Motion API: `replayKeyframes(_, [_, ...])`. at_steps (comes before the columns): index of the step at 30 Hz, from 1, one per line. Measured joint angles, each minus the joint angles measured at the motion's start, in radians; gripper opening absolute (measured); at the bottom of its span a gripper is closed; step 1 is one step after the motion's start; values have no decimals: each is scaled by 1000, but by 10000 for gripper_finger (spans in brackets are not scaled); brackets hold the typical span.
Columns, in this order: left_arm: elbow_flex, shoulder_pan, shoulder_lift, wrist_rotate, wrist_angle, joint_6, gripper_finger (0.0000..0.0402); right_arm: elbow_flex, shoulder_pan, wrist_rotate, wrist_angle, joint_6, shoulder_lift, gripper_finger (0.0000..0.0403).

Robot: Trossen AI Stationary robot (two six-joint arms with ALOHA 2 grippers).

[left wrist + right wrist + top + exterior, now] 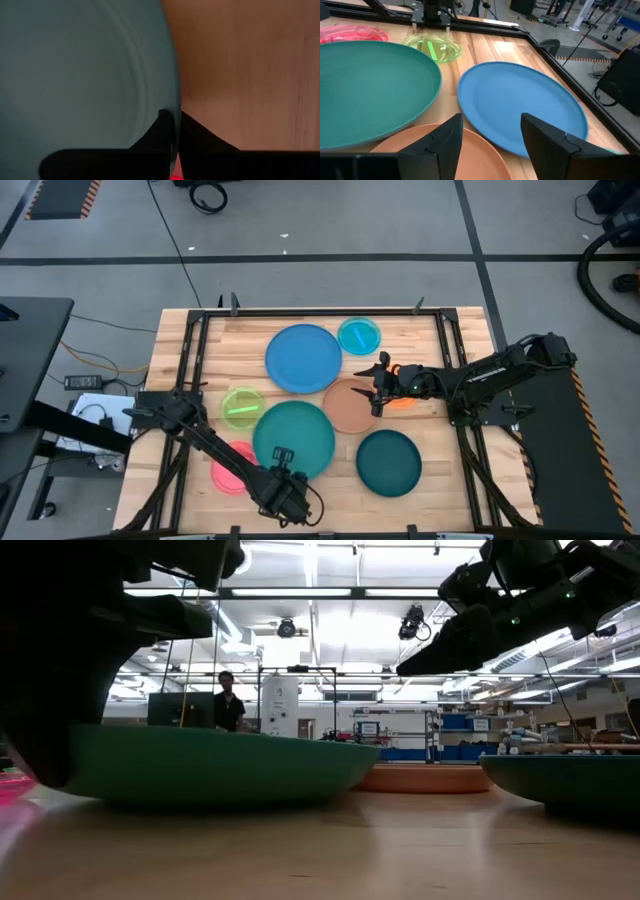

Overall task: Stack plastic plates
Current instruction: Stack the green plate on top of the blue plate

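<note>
The large blue plate (pixel 304 358) lies flat at the table's (pixel 180 350) far middle, just beyond the right gripper (pixel 380 383), whose fingers gape open above the tan-brown plate (pixel 350 406); the teal plate (pixel 293 439), smooth and shallow-rimmed, sits at the near middle with its near edge pinched between the closed fingers of the left gripper (pixel 282 456); the dark teal plate (pixel 389 462) rests well apart to the right; smaller lime green (pixel 242 407), pink (pixel 232 467) and cyan (pixel 359 335) plates lie around them; no writing is readable.

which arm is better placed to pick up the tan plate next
Right. The right claw hangs open directly over the round tan-brown plastic plate. The left claw is closed on the large teal plastic plate's rim.
</note>
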Motion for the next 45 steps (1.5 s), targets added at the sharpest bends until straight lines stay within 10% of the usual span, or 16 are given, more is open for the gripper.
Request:
replayKeyframes(21, [-1,100,-236,-122,-189,-6,17,0,0,28,-41,30,0,205])
replayKeyframes(31, [-1,262,-252,-302,-256,264,22,0,0,38,-68,59,0,204])
replayKeyframes(45, [-136,537,-251,-305,-44,649,26,0,109,222,-317,207,-111,201])
